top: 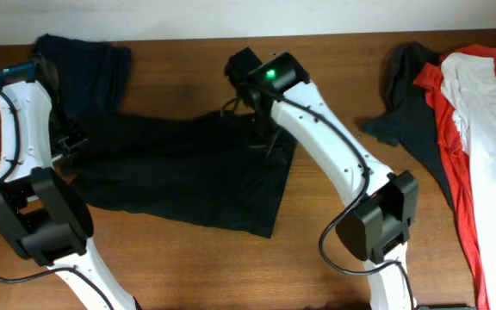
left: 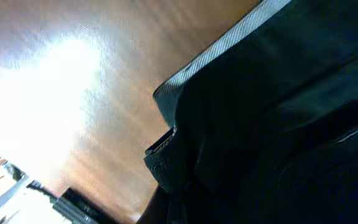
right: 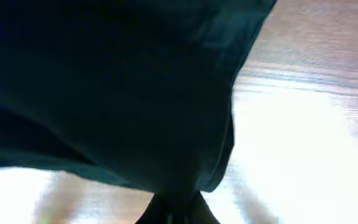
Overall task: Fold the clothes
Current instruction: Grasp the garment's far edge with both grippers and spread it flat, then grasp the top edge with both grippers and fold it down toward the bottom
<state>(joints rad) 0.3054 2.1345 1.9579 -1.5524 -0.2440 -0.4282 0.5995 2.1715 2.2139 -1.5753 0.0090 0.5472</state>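
Note:
A black garment (top: 188,176) lies spread across the middle of the wooden table (top: 188,267), its far edge lifted between the two arms. My left gripper (top: 69,142) is shut on the garment's left edge; the left wrist view shows dark cloth with a pale hem (left: 229,40) bunched at the jaws (left: 176,214). My right gripper (top: 263,131) is shut on the garment's right upper edge; in the right wrist view the cloth (right: 104,93) hangs gathered into the jaws (right: 178,214), lifted above the table.
A dark navy garment (top: 89,65) lies at the back left, partly under the left arm. At the right edge lie a dark grey garment (top: 407,116) and a red and white shirt (top: 480,129).

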